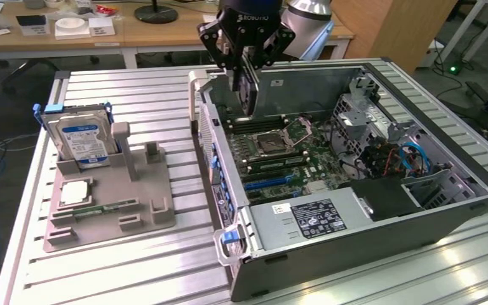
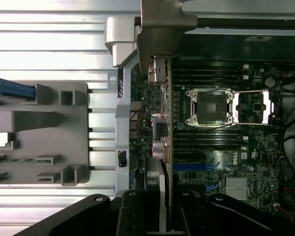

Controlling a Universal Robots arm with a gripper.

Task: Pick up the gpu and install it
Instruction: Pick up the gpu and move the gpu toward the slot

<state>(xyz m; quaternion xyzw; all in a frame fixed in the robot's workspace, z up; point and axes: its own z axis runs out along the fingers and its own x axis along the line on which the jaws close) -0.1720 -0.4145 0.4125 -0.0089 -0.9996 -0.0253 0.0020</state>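
Note:
My gripper [image 1: 246, 63] is shut on the gpu [image 1: 249, 94], a thin black card that hangs on edge, upright, from the fingers. The card hovers above the open computer case [image 1: 447, 210], over the back part of the motherboard [image 1: 282, 159] beside the case's rear wall. In the wrist view the gpu [image 2: 165, 118] appears edge-on, with its pale metal bracket end [image 2: 157, 69] away from the gripper [image 2: 160, 209]. It runs alongside the CPU socket [image 2: 214, 105] and the memory slots. A gap shows between the card's lower edge and the board.
A grey fixture tray [image 1: 155, 203] lies on the slatted metal table at the exterior view's left, holding an upright blue-labelled hard drive [image 1: 81, 140], a CPU chip [image 1: 74, 190] and a green memory stick [image 1: 108, 208]. Inside the case are a power supply [image 1: 312, 219] and cables [image 1: 405, 159].

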